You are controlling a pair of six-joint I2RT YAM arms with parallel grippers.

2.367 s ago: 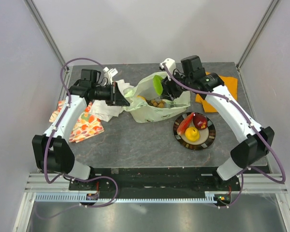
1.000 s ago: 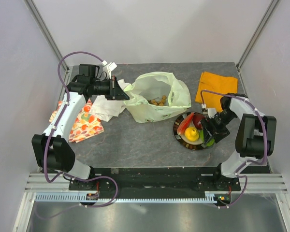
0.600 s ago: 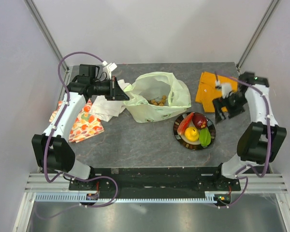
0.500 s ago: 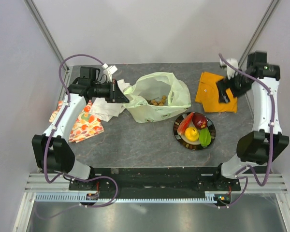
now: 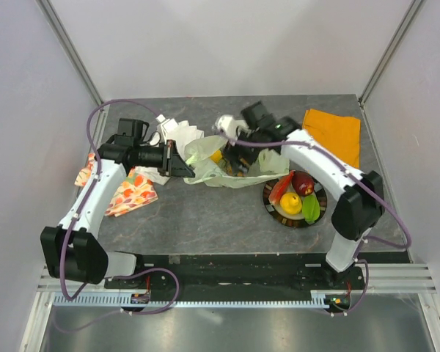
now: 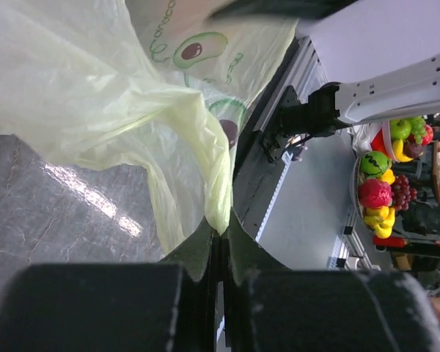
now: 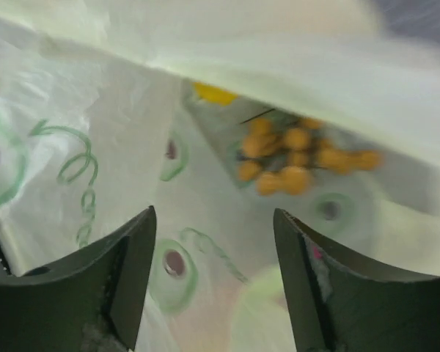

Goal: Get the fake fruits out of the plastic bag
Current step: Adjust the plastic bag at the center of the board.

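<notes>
1. Top external view: half a second ago the right claw (image 5: 235,158) hung over the orange cloth (image 5: 336,132) at the far right. It has since swung across to the mouth of the plastic bag (image 5: 238,174), and the bag, puffed open then, now lies pulled flatter.
2. As before, the left claw (image 6: 218,242) is clamped on a twisted fold of the bag's left edge.
3. The bag lies mid-worktop (image 5: 205,213) with its long axis running left to right. Its pinched end points at the left arm, and its other end is just beside the plate (image 5: 319,192), which holds four fake fruits (image 5: 290,203).
4. In the right wrist view, the right claw's jaws stand wide apart, gripping nothing. The grape bunch (image 7: 293,165) and a yellow piece (image 7: 214,93) lie inside the bag, ahead of the fingers and clear of them.
</notes>
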